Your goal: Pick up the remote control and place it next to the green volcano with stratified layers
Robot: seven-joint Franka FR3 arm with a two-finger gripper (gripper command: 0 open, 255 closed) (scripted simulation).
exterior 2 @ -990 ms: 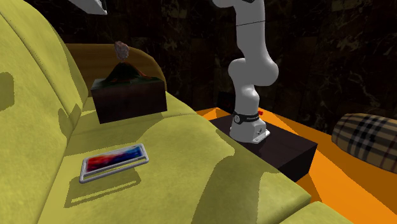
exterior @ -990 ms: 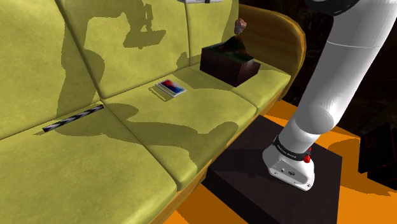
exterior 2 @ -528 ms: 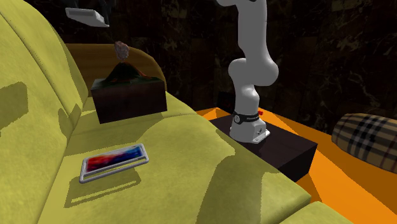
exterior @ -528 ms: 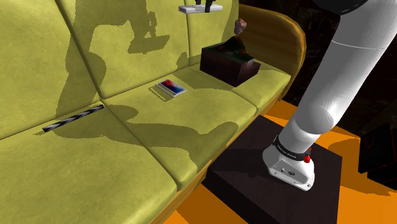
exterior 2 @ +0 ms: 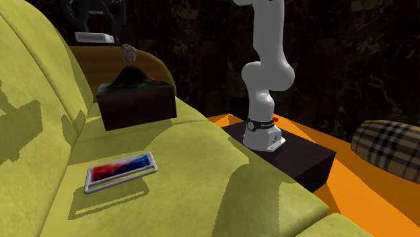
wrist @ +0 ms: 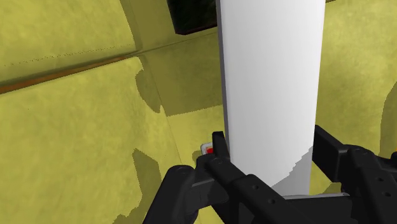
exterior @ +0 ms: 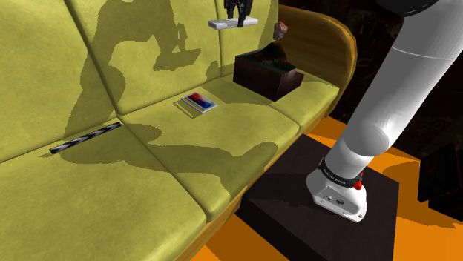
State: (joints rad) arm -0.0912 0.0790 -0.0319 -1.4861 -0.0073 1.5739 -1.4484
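step: transport; flat white remote control (exterior: 232, 23) hung above dark-based green volcano model (exterior: 267, 70)
jaws: black gripper (wrist: 272, 153) pinched remote
next: likely needed lowering onto yellow sofa cushion (exterior: 315, 93) beside volcano

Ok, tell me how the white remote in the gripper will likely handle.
The remote looks like a flat, straight slab, so it is probably stiff and unlikely to roll. Its faces look smooth where the gripper clasps it, so it might slip. Laid flat on the sofa cushion, it should not tip.
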